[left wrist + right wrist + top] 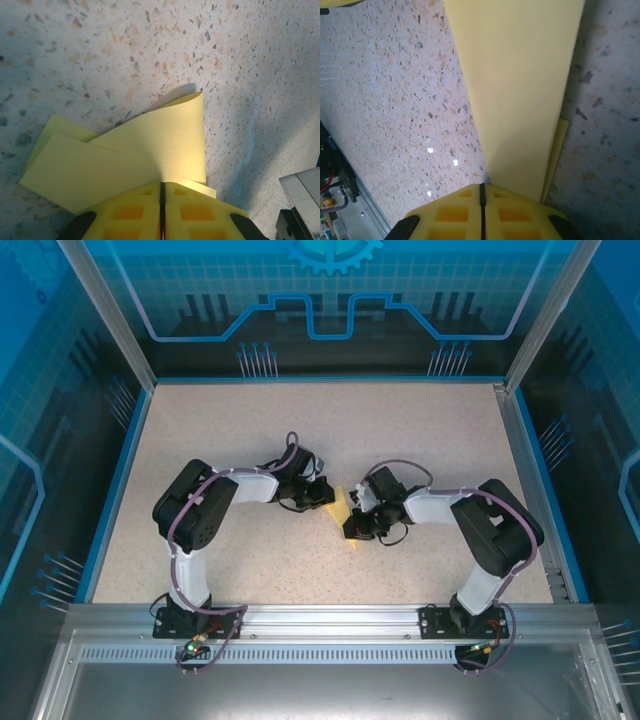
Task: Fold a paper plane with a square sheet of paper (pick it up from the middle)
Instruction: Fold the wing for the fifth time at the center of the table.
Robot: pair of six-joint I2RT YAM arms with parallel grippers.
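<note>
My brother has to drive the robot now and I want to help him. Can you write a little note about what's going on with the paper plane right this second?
Left hand: shut on the yellow paper, pinching its layers.
Right hand: shut on the same paper, from the other side.
Where: the paper is between the two hands, near the middle of the table.
Done: some folds are in. Layers overlap, and one flap curls up.
Left: it is not a pointed plane yet, so the remaining folds, probably starting with pressing that flap flat.
</note>
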